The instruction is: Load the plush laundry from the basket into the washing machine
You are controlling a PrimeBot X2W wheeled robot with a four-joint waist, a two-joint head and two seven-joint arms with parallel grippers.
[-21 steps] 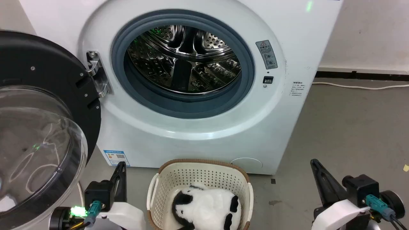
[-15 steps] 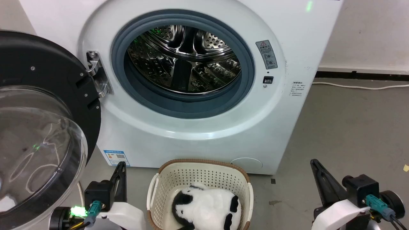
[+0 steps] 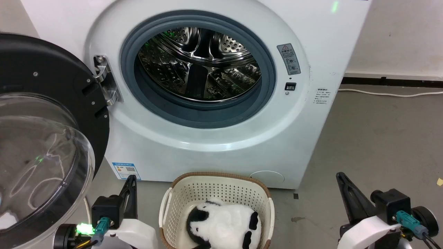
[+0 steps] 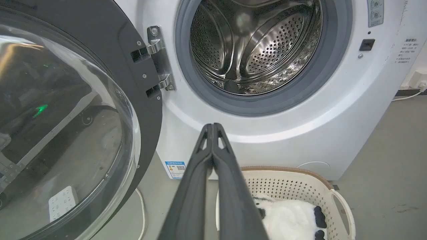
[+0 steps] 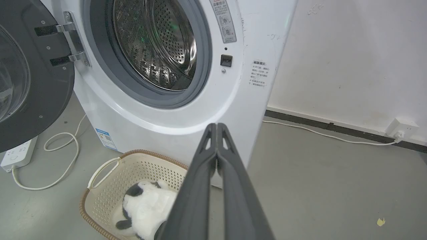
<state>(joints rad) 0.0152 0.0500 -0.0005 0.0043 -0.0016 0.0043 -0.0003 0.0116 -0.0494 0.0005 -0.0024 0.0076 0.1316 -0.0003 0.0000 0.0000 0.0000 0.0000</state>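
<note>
White-and-black plush panda (image 3: 221, 224) sits in the basket (image 3: 221, 177) between the left end effector (image 4: 212, 128) and right end effector (image 5: 217, 128), both closed and empty, so whichever reaches should open wide and bite deep into the fur.

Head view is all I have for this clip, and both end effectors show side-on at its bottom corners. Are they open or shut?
Observer: Both shut. The left wrist view shows the left end effector with its fingers pressed together; the right end effector looks the same in its own view.
Reviewer: My bottom edge cuts off the toy. Is it all inside the basket?
Observer: In the right wrist view, what shows of it lies within the rim; a finger hides one side.
Reviewer: Anything lying off my left edge?
Observer: A white power strip lies on the floor below the open door.
</note>
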